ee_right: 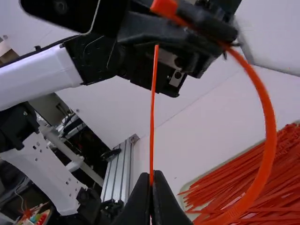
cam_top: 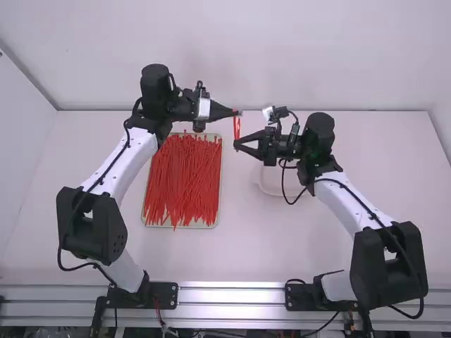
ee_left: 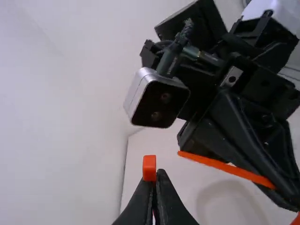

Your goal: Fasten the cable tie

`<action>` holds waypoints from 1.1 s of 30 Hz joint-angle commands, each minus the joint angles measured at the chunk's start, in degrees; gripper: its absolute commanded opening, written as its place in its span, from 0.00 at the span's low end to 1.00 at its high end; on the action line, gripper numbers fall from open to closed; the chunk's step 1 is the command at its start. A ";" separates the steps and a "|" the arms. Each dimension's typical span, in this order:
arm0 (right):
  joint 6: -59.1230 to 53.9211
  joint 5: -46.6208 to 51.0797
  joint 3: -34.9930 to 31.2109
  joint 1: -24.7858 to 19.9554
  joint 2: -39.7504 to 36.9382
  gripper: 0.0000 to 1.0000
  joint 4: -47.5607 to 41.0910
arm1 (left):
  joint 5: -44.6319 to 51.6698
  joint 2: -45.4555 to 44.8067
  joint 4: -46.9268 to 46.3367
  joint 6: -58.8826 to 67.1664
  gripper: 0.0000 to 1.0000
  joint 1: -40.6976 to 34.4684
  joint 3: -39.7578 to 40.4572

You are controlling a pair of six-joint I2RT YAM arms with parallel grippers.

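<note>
One red cable tie [cam_top: 237, 128] hangs in the air between both grippers, behind the tray. My left gripper [cam_top: 235, 112] is shut on its square head [ee_left: 149, 167], which sticks out past the fingertips [ee_left: 161, 197]. Just below it, my right gripper [cam_top: 237, 145] is shut on the thin tail [ee_right: 152, 117]. From the tail the strap bends round in a wide arc [ee_right: 268, 122] back up to the head [ee_right: 164, 6]. The tail tip points up toward the head and stays a short way from it.
A beige tray [cam_top: 217, 220] with many loose red cable ties [cam_top: 184, 176] lies under the left arm. A white bowl [cam_top: 268, 184] stands under the right arm's wrist. Open table spreads to the right and front.
</note>
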 commanded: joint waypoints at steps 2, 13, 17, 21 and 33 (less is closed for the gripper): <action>0.33 -0.04 0.04 -0.04 0.02 0.00 0.90 | 3.85 0.11 0.04 4.33 0.02 0.22 -0.37; 1.20 1.25 0.04 1.77 0.02 0.00 1.09 | 3.65 0.11 1.40 7.23 0.02 0.17 -0.37; 1.64 1.05 0.04 1.73 0.02 0.00 2.38 | 3.65 0.11 1.40 7.91 0.02 0.26 -0.37; 1.84 1.25 0.09 1.95 0.02 0.00 2.40 | 3.63 0.11 1.22 7.96 0.02 0.07 -0.37; 3.13 2.97 0.09 2.25 0.02 0.00 2.99 | 3.43 0.11 1.11 7.93 0.02 -0.74 -0.37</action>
